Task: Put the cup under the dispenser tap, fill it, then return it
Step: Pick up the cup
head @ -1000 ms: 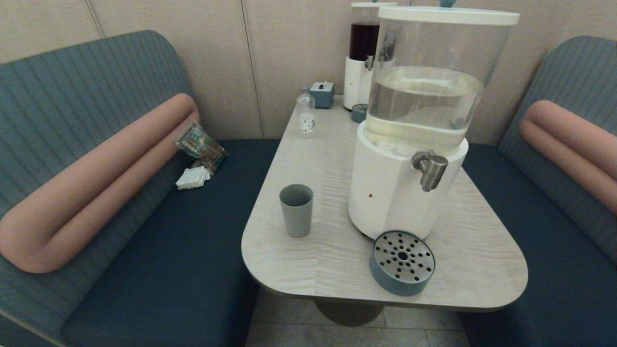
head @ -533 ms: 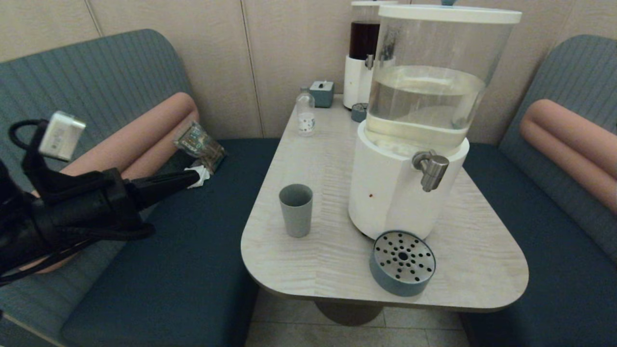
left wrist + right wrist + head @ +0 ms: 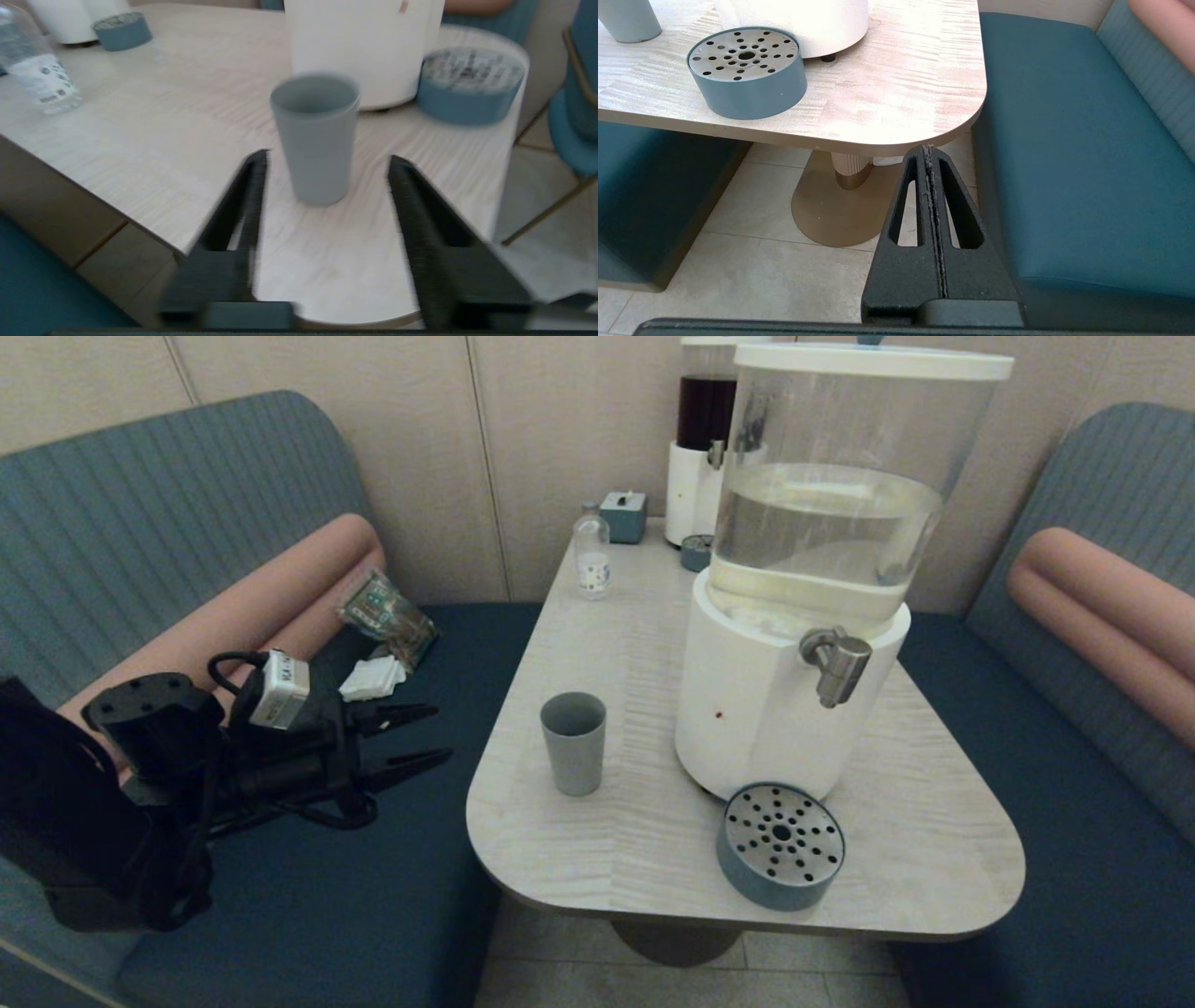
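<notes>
reach step: the left hand (image 3: 429, 739) hangs open off the table's (image 3: 915, 859) 9 o'clock edge, aimed at the cup (image 3: 573, 743) standing at 9 o'clock of the tap (image 3: 837, 663). next, straddle the cup and grip. the right hand (image 3: 930, 154), closed, sits parked below the table.

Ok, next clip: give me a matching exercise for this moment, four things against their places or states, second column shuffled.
Things:
1. cup
2. left gripper
3. right gripper
4. drip tray

States:
A. shut, low beside the table's near corner
B. open, off the table's left edge, pointing at the cup
C. upright and empty on the table, left of the dispenser base
D. in front of the big dispenser, below its tap

Pairs: 1-C, 2-B, 3-A, 4-D
</notes>
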You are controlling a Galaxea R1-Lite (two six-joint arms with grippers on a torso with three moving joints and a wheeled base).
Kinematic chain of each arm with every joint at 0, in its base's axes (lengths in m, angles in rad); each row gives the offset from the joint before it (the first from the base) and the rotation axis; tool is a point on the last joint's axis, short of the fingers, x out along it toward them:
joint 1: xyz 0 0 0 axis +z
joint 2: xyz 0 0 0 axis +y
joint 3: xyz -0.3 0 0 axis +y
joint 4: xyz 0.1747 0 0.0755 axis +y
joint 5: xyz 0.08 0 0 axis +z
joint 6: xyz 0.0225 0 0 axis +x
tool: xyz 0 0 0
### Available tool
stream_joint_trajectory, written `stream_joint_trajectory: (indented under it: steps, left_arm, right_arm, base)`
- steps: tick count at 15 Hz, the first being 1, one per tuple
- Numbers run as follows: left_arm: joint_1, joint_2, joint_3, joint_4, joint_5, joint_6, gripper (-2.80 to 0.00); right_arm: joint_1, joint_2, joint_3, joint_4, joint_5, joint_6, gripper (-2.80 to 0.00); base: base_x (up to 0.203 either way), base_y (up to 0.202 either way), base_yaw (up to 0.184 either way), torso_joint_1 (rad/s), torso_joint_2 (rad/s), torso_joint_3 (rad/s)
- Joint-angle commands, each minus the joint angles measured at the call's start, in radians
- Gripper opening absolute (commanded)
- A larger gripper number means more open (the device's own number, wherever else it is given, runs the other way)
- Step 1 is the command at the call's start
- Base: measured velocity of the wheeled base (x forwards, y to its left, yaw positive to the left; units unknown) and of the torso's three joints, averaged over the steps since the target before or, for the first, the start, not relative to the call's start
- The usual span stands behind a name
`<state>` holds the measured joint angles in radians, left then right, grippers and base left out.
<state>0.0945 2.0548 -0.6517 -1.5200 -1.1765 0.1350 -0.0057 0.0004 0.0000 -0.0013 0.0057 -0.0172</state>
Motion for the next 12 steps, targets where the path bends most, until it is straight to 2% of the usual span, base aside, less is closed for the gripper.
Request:
stream_joint_trajectory:
  steps: [1, 3, 6, 9, 12]
  left_arm:
    - [-0.014, 0.137, -0.088, -0.01, -0.02, 0.008, 0.0]
    - [-0.03, 0.214, -0.152, -0.01, -0.024, 0.009, 0.0]
    - [-0.075, 0.296, -0.179, -0.01, -0.046, 0.012, 0.0]
    - [-0.136, 0.355, -0.237, -0.01, -0.048, 0.011, 0.0]
    - [-0.166, 0.39, -0.283, -0.01, -0.047, 0.001, 0.0]
  right_arm:
    - [0.0, 0.0, 0.002, 0.0, 0.0, 0.0, -2.8]
    - [0.0, 0.0, 0.002, 0.0, 0.0, -0.001, -2.8]
    - [0.0, 0.0, 0.002, 0.0, 0.0, -0.001, -2.8]
    - [0.0, 0.0, 0.002, 0.0, 0.0, 0.0, -2.8]
    - [0.0, 0.0, 0.002, 0.0, 0.0, -0.001, -2.8]
  base:
    - [0.0, 0.0, 0.0, 0.0, 0.0, 0.0]
    - [0.0, 0.0, 0.0, 0.0, 0.0, 0.0]
    - [0.0, 0.0, 0.0, 0.0, 0.0, 0.0]
    - [0.0, 0.0, 0.0, 0.0, 0.0, 0.0]
    - [0.0, 0.0, 0.0, 0.0, 0.0, 0.0]
